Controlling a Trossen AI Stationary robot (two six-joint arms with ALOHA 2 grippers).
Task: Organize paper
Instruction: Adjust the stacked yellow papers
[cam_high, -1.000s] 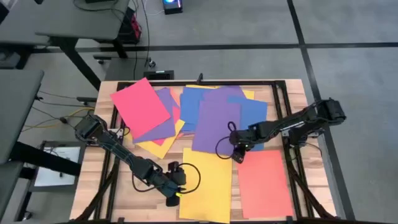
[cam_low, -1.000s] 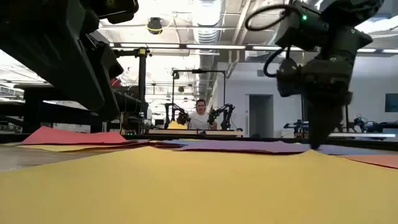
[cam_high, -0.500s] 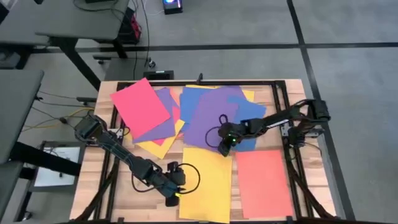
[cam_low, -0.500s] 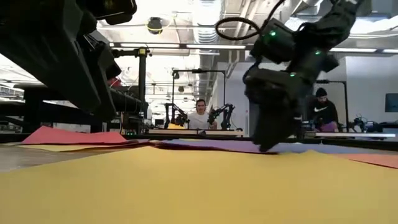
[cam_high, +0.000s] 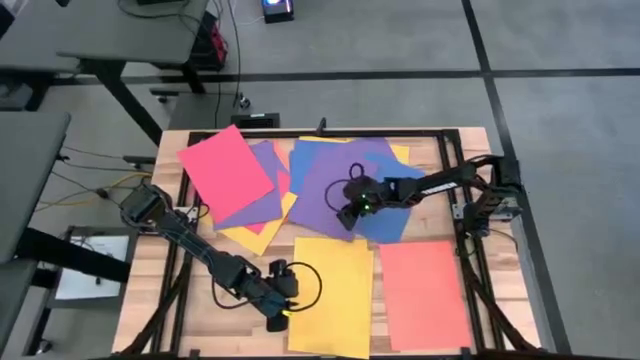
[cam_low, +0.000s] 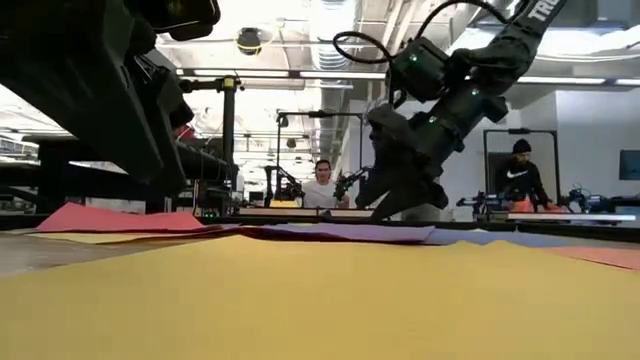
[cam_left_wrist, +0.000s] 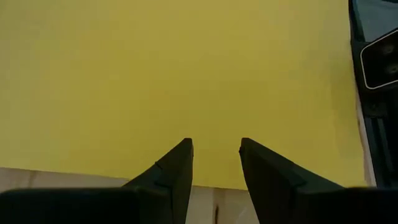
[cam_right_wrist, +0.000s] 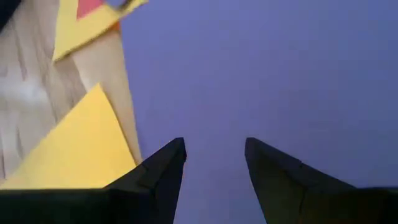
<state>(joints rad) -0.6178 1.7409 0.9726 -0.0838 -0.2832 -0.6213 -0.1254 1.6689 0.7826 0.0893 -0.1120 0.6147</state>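
Observation:
Coloured paper lies spread over the table. A yellow sheet (cam_high: 335, 295) and an orange-red sheet (cam_high: 425, 293) lie flat side by side near the front edge. Behind them, a large purple sheet (cam_high: 340, 185) tops an overlapping pile with a blue sheet (cam_high: 405, 190), a red sheet (cam_high: 225, 165) and other yellow and purple sheets. My right gripper (cam_high: 343, 218) is open, low over the purple sheet's near right part. My left gripper (cam_high: 282, 322) is open over the yellow sheet's left edge (cam_left_wrist: 186, 177). My right gripper comes down slanting from the table's right, and its open fingertips (cam_low: 382, 210) are just above the purple sheet (cam_right_wrist: 280, 74) near its near right corner. The sheet lies flat on the pile. My left gripper: whether its fingertips (cam_left_wrist: 186, 149) touch the yellow sheet, I cannot tell.
Black frame rails (cam_high: 450, 180) run along the table's sides and back. Bare wood (cam_high: 190, 310) shows at the near left. A white printed sheet (cam_high: 85, 270) lies off the table to the left. People (cam_low: 322, 185) sit in the room beyond the far edge.
My right gripper has gone toward the table's left and a little toward the far edge. The purple sheet has slid and turned with it, baring more of the blue sheet on the right.

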